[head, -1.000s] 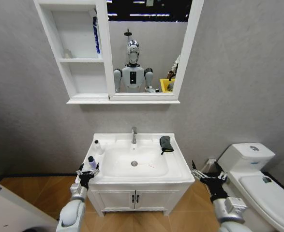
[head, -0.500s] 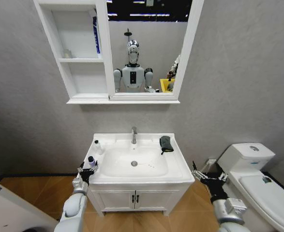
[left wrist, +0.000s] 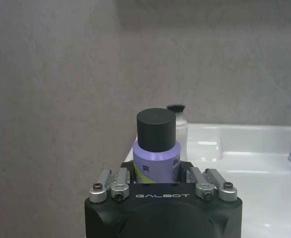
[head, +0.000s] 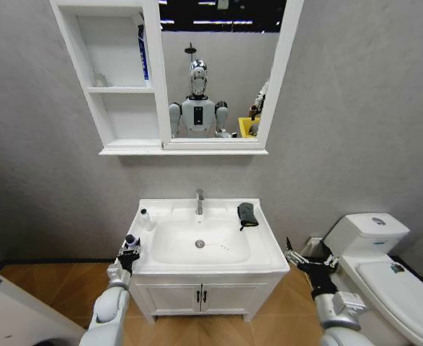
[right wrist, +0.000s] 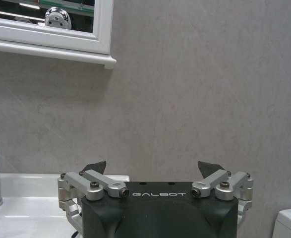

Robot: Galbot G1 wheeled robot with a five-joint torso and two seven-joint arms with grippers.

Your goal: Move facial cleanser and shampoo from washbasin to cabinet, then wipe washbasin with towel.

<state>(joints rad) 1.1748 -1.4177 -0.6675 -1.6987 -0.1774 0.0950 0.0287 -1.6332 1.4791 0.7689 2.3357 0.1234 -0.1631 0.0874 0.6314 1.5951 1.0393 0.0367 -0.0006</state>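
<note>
Closest to me, my left gripper (head: 130,252) is at the front left corner of the washbasin (head: 269,254), and it is closed around a small purple bottle (left wrist: 156,161) with a black cap. In the left wrist view I see the bottle standing straight up between the fingers (left wrist: 113,179), with its cap sticking out above them. My right gripper (head: 298,259) is off the right side of the washbasin, between it and the white toilet (head: 384,263). Its fingers are spread wide and they hold nothing. It is not touching the washbasin. A little farther back, on the left rim of the washbasin, I see a small white bottle (head: 145,218) with a dark cap, standing up. In the left wrist view this white bottle (left wrist: 179,130) is just behind the purple one. The towel (head: 247,214) is dark and bunched up, and it lies on the back right corner of the washbasin, to the right of the tap (head: 199,201). The drain (head: 199,244) is in the middle of the bowl. Under the washbasin is a low white cupboard with two doors (head: 201,297). Farther away, up on the grey wall, the cabinet (head: 117,79) hangs to the left of the mirror (head: 222,72). Something blue (head: 143,52) stands in its upper shelf against the right side, but I cannot tell what it is.
</note>
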